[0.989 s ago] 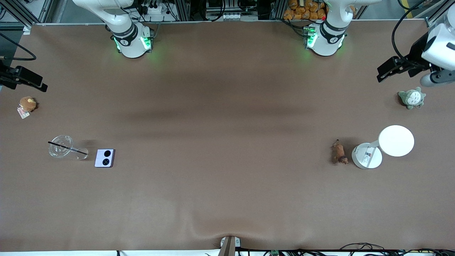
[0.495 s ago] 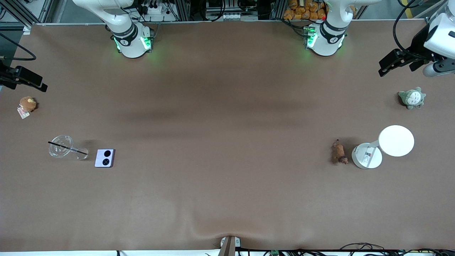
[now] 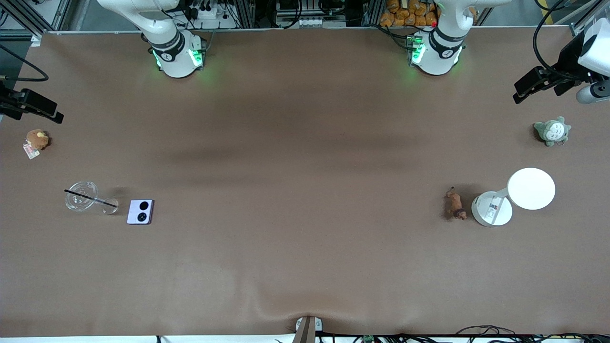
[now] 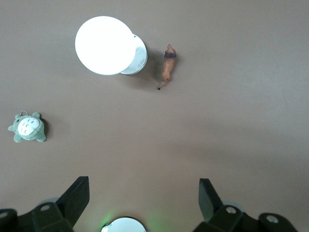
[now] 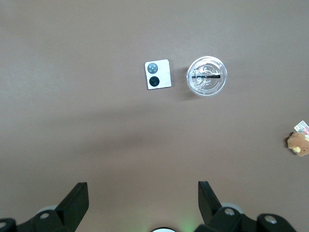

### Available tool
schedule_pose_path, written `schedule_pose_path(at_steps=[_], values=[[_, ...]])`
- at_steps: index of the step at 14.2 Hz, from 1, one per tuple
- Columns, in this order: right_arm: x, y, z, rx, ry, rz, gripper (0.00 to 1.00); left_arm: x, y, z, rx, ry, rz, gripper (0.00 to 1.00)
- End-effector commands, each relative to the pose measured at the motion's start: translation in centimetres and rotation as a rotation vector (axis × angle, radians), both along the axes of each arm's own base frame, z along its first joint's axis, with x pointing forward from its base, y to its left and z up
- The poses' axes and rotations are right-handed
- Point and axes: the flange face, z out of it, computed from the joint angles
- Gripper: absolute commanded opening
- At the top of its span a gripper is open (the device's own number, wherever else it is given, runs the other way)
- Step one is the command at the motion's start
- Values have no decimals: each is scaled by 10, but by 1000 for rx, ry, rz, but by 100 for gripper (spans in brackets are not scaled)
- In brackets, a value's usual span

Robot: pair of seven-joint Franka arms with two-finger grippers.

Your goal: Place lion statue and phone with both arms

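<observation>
Lion statue (image 3: 454,205) lies on the table at the left arm's end, touching or just beside the white lamp's (image 3: 492,208) base, long axis running toward the front camera. Phone (image 3: 140,211) lies flat at the right arm's end, beside the clear cup (image 3: 82,196). Left gripper (image 4: 144,199) and right gripper (image 5: 143,200) hover high, fingers spread, each well apart from its object.
</observation>
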Motion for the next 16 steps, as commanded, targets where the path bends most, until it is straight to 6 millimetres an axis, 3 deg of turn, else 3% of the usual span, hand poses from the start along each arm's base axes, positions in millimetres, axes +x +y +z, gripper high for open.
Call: schedule_pose_path(at_steps=[1, 6, 16], values=[[1, -3, 3, -10, 5, -14, 100, -3, 5, 11, -12, -27, -4, 100], [1, -3, 3, -10, 6, -14, 100, 0, 7, 2, -10, 6, -23, 100], [1, -2, 3, -10, 8, -13, 100, 0, 16, 15, -13, -18, -5, 100]])
